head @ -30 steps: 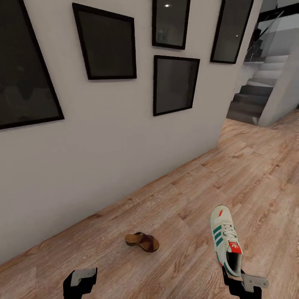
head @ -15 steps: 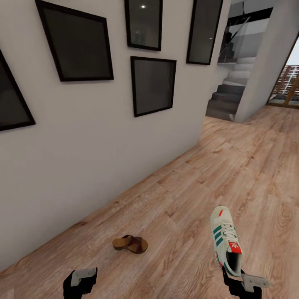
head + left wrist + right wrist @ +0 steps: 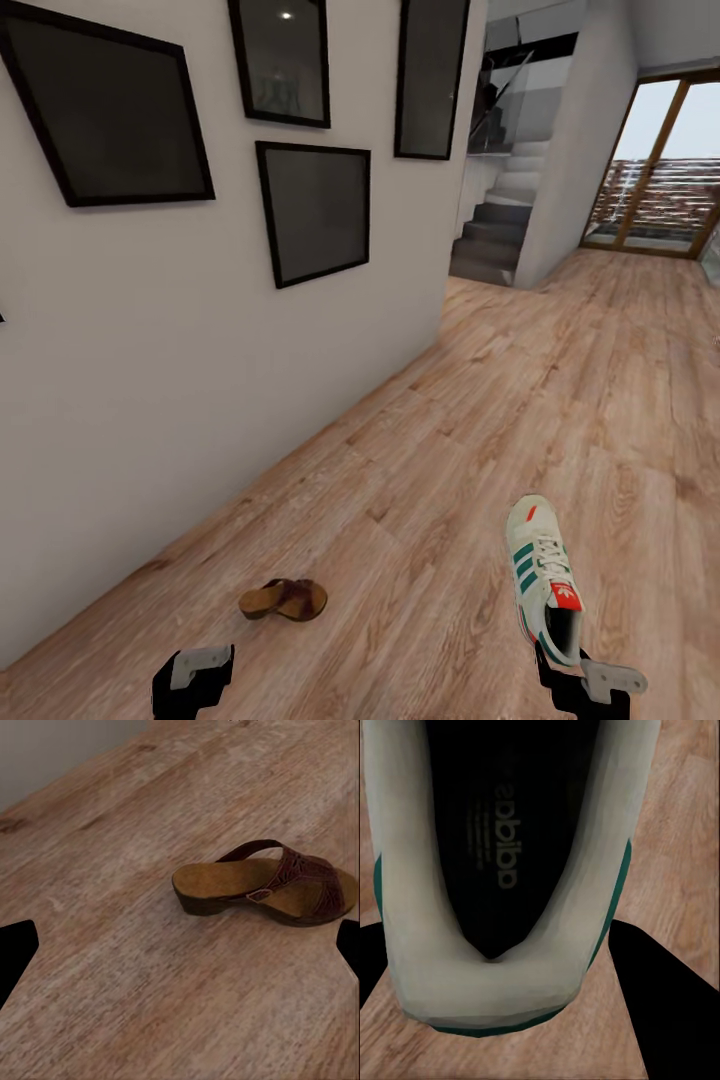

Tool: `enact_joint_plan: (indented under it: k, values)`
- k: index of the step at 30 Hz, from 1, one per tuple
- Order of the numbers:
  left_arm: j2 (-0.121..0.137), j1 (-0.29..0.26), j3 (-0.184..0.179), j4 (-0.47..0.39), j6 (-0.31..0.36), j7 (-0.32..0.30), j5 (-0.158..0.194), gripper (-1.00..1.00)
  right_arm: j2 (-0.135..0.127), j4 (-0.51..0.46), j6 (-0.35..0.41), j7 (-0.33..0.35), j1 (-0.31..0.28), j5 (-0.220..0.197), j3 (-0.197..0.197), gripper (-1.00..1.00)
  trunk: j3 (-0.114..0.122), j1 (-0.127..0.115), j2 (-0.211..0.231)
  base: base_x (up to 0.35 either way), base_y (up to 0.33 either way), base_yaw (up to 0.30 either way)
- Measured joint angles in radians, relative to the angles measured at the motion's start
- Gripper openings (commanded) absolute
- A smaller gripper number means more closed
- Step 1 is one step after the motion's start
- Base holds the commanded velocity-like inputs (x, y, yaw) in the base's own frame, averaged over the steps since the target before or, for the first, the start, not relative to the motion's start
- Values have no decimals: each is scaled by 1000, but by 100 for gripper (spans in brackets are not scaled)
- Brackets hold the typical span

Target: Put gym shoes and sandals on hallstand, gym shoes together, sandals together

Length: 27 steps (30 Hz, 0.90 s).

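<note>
Sneaker (image 3: 545, 578), off-white, 3 green stripes, red heel tab, pinched at heel by right gripper (image 3: 562, 668). Left gripper (image 3: 180, 945) spread, empty, near brown sandal (image 3: 266, 882).

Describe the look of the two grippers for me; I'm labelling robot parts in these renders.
In the head view, the left gripper is a blocky black body with a pale grey plate on top. The right gripper is black too, with a light grey angular bracket jutting sideways. Wrist views show plain black fingers. No cables or markings visible.

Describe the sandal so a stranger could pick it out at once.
Start at the white wall hung with dark frames and look down to the wood floor near its base. The sandal lies there: wedge-heeled, open and dark brown, unlike the off-white, green-striped sneaker.
</note>
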Motion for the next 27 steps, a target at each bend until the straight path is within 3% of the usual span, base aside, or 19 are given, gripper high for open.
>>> enact_joint_plan:
  k: [11,27]
  values:
    - [0,0,0,0,0,0,1,100,0,0,0,0,0,0,0,-100,0,0,0,0,7,-268]
    - [0,0,0,0,0,0,1,100,0,1,0,0,0,0,0,-100,0,0,0,0,281,-268]
